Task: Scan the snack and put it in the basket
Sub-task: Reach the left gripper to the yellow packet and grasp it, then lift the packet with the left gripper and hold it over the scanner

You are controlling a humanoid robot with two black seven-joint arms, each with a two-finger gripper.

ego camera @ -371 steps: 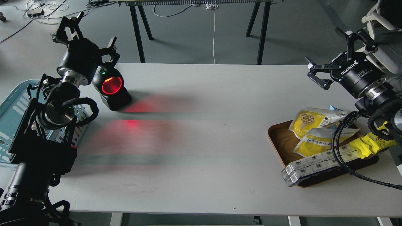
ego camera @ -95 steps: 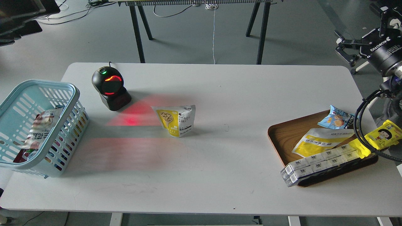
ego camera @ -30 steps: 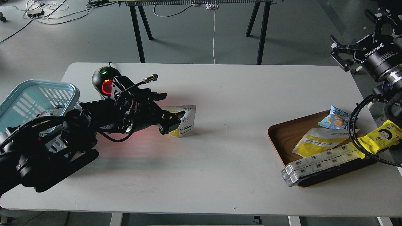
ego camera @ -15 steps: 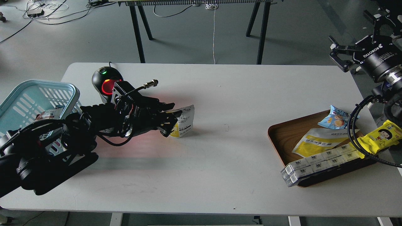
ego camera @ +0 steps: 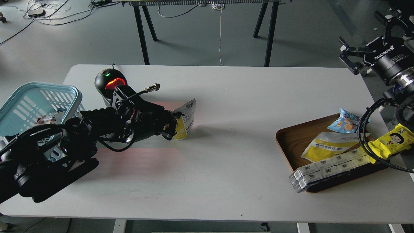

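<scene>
The snack [ego camera: 185, 119], a yellow and white pouch, is pinched at its left side by my left gripper [ego camera: 173, 124] and is tilted; its round picture is hidden behind the fingers. It is just right of the black scanner [ego camera: 110, 84], whose window glows red. The light blue basket [ego camera: 19, 103] stands at the table's left edge, partly behind my left arm, with a packet inside. My right gripper [ego camera: 364, 38] is open and empty, high off the table's far right corner.
A brown wooden tray [ego camera: 291, 142] at the right holds a flat yellow-white pouch [ego camera: 330, 145], a blue packet [ego camera: 347, 120], a long yellow wrapper with a cartoon face [ego camera: 389, 140] and white boxes [ego camera: 326, 168]. Red scanner light falls on the table.
</scene>
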